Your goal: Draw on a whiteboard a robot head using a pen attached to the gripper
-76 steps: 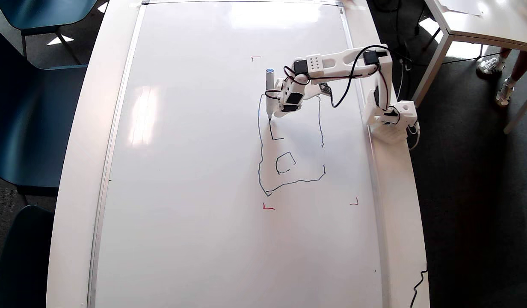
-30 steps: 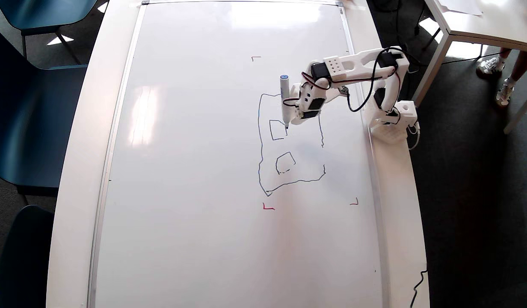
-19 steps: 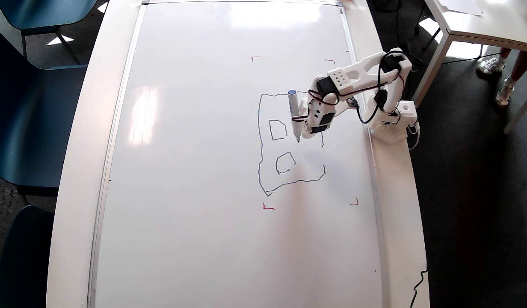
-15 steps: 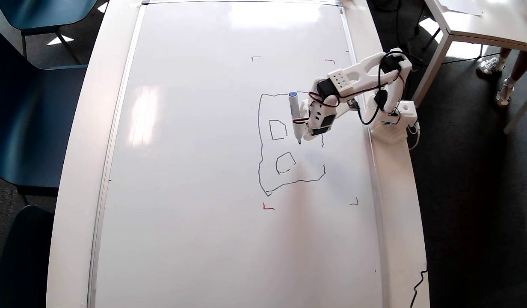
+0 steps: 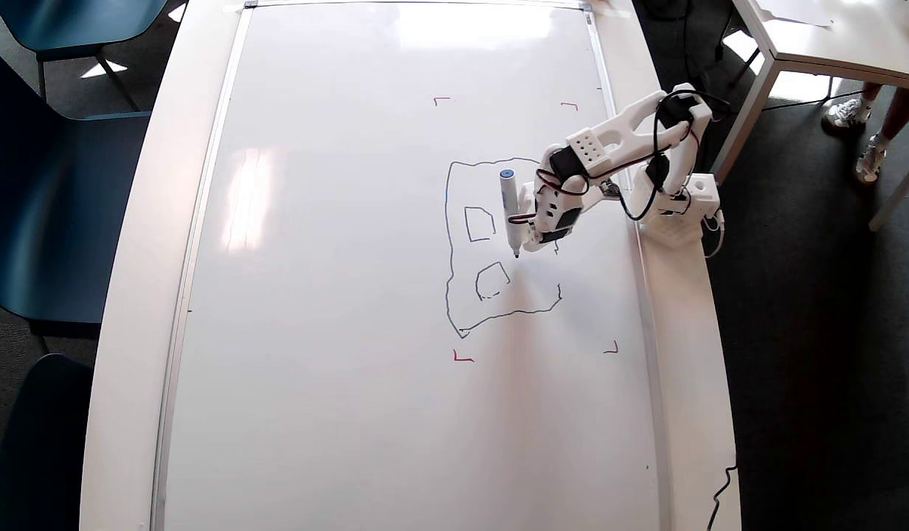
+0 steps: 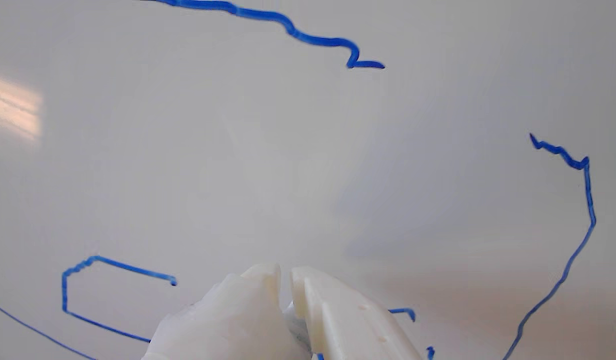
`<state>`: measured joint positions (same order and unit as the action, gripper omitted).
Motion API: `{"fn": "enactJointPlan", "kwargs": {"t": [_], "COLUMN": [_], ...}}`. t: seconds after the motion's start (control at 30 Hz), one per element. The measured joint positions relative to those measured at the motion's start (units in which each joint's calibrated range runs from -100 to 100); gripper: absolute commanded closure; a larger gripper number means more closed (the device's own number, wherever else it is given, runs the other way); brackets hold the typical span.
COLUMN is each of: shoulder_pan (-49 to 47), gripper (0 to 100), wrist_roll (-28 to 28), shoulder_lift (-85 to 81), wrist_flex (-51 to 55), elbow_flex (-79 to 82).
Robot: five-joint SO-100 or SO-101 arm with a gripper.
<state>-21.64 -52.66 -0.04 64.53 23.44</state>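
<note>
Claw (image 6: 285, 275) is pinched nearly closed with nothing between its tips; the pen (image 5: 509, 214) is strapped to its side, tip down by the whiteboard (image 5: 351, 295). Robot head (image 5: 499, 243) outline surrounds it.
</note>
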Motion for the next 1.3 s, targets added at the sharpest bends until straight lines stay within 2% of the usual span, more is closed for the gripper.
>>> {"fn": "enactJointPlan", "kwargs": {"t": [0.8, 1.07, 1.3], "shoulder_pan": [0.75, 4.75, 6.26], "gripper": [99, 99, 99], "wrist_roll": [-0.11, -3.12, -3.43], "shoulder_lift": [0.42, 0.42, 0.42], "wrist_flex": [-6.08, -6.50, -6.42], "elbow_flex": [3.20, 3.20, 3.20]}}
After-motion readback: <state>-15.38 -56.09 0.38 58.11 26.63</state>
